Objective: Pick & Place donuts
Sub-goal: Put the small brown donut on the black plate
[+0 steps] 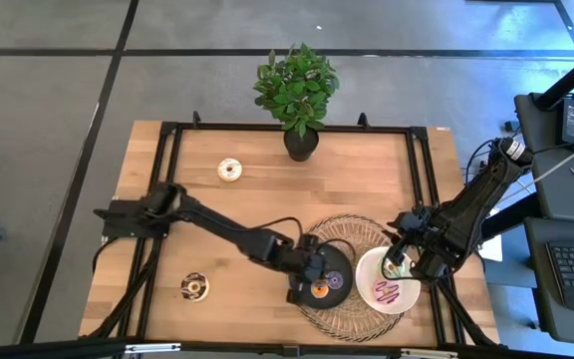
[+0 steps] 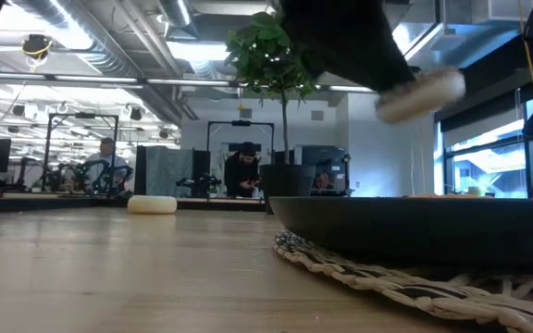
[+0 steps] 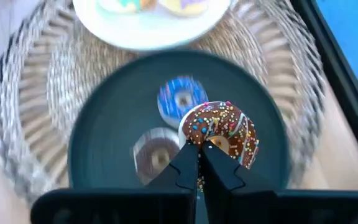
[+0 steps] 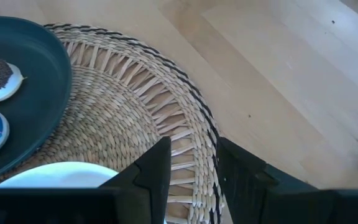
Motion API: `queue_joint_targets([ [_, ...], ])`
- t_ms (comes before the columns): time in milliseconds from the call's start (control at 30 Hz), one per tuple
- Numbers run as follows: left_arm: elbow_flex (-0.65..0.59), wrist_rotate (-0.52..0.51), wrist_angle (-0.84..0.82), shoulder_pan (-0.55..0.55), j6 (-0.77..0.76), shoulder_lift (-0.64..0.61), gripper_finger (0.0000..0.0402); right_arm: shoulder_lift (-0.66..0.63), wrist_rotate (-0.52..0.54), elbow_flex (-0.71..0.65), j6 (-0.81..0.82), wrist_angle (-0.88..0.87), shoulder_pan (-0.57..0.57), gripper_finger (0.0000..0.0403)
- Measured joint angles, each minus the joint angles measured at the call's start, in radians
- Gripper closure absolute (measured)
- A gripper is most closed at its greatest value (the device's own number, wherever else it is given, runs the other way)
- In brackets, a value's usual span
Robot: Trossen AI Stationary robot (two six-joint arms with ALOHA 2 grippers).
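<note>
On the desk (image 1: 267, 299) left half lie two donuts: a chocolate one (image 1: 193, 287) near the front, a white one (image 1: 230, 170) farther back. The left gripper (image 3: 199, 163) hangs over the black plate (image 3: 104, 143), jaws pinching a sprinkled brown donut (image 3: 222, 130) beside a blue one (image 3: 180, 99). The right gripper (image 4: 190, 163) hovers above the white plate (image 1: 367, 274), jaws spread with nothing between them; a pink donut (image 1: 387, 293) lies there.

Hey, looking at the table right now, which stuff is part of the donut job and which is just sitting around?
Job: sprinkled donut in the shut left gripper; blue donut; cream donut; chocolate donut; pink donut; black plate; white plate, right gripper above it.
Lying about: potted plant; woven mat.
</note>
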Motion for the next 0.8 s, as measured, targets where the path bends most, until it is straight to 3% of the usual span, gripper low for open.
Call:
queue_joint_targets([
  [233,0.101,0.007,-0.003,0.022,0.032,0.109,0.0399,0.0,-0.001,0.0,0.0,0.0,0.0,0.0273],
  [800,0.102,0.028,-0.005,0.026,-0.012,0.143,0.0386,0.0,-0.001,0.0,0.001,0.0,0.0,0.0273],
])
